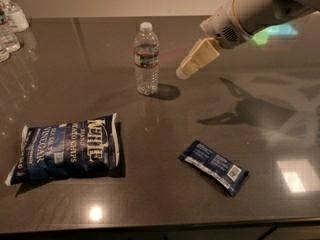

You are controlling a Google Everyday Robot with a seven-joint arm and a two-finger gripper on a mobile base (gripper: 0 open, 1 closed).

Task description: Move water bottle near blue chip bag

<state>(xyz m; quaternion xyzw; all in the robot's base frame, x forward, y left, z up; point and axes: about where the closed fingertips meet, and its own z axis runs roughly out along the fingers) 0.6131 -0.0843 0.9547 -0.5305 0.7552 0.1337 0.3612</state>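
Water bottle [146,59] stands upright on the table [165,209], a little above the centre of the frame. Its white cap is on and a label band with a red stripe runs round its middle. It stands near the fingers [201,58], to their left, with a clear gap between them.

The fingers are cream-coloured and taper down and to the left to a blunt tip. They are wide open, though I can't make out the gap from this side-on view, and they grip nothing. The gripper [182,73] hangs in the air over the table at upper centre-right, and its tip sits level with the bottle's lower half in the picture.

Behind the fingers a white arm [260,9] runs up to the top right corner. The arm's shadow [250,111] lies dark on the table right of centre. The bottle's own small shadow falls just to its right.

Further out, a flat blue packet [214,166] lies at a slant, lower right of centre. The blue chip bag [65,149] lies flat at lower left. It is puffy and dark, with white "KETTLE" lettering and pale ends, and it is well apart from the water bottle, below and to its left.

At the upper left corner a white-topped pump bottle [14,14] stands beside other clear bottles [7,36] that the frame's edge cuts off. Two bright light reflections show on the table near the bottom edge and at the right.
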